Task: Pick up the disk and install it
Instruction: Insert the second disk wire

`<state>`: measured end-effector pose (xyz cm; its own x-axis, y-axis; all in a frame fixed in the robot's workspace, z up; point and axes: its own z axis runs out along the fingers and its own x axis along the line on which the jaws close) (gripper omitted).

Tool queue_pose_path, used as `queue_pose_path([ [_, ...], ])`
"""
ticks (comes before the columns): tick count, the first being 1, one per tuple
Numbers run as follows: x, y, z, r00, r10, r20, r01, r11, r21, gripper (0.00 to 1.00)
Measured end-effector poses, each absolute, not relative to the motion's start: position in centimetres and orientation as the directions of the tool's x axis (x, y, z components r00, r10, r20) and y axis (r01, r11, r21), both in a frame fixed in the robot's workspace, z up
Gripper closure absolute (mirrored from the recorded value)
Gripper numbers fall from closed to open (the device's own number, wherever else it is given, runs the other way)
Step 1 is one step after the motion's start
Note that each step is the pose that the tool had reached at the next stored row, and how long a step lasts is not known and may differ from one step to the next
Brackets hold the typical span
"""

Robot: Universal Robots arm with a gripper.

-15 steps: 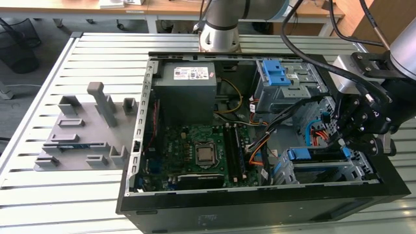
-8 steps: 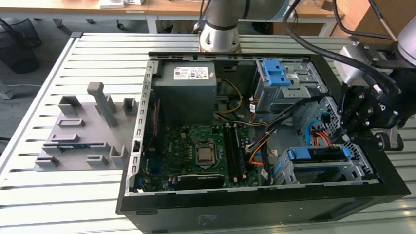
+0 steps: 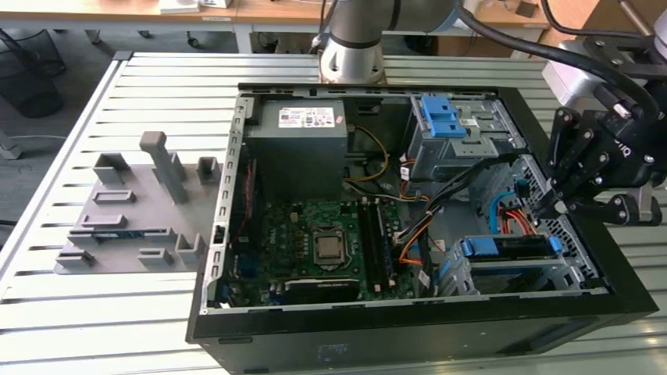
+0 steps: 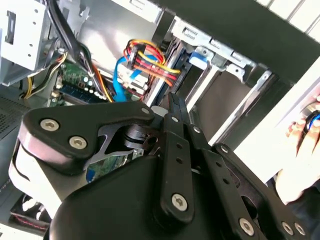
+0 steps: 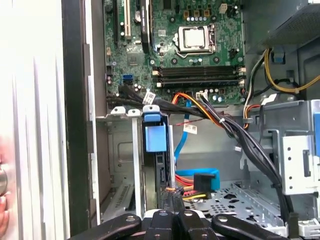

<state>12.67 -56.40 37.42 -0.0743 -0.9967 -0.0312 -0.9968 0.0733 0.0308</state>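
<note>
The disk [image 3: 508, 248] sits edge-up in the lower drive bay of the open computer case [image 3: 224, 234], at the exterior view's right. Its blue carrier bracket [image 5: 154, 136] faces up, and the dark drive body [image 5: 160, 175] stands between metal bay walls. My gripper [image 3: 551, 208] hangs just above and beside that bay, at the case's right wall. In both wrist views its black fingers [image 4: 175, 107] are pressed together with nothing between them. The gripper [image 5: 173, 201] tip is close to the disk's near end, and I cannot tell whether they touch.
Red, orange and blue cables [image 5: 192, 180] run beside the bay. A grey power-supply box [image 3: 300, 148] and a cage with blue latches [image 3: 454, 125] stand at the case's back, with cables between. A grey fixture [image 3: 136, 211] lies outside. A hand [image 4: 300, 135] rests nearby.
</note>
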Motion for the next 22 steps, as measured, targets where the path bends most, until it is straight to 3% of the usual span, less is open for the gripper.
queue_pose_path([
  [10, 10.7, -56.2, 39.0, -0.074, -0.997, -0.032, -0.997, 0.073, 0.028, 0.89],
  [22, 10.3, -53.4, 39.2, -0.074, -0.997, -0.028, -0.997, 0.074, 0.028, 0.89],
])
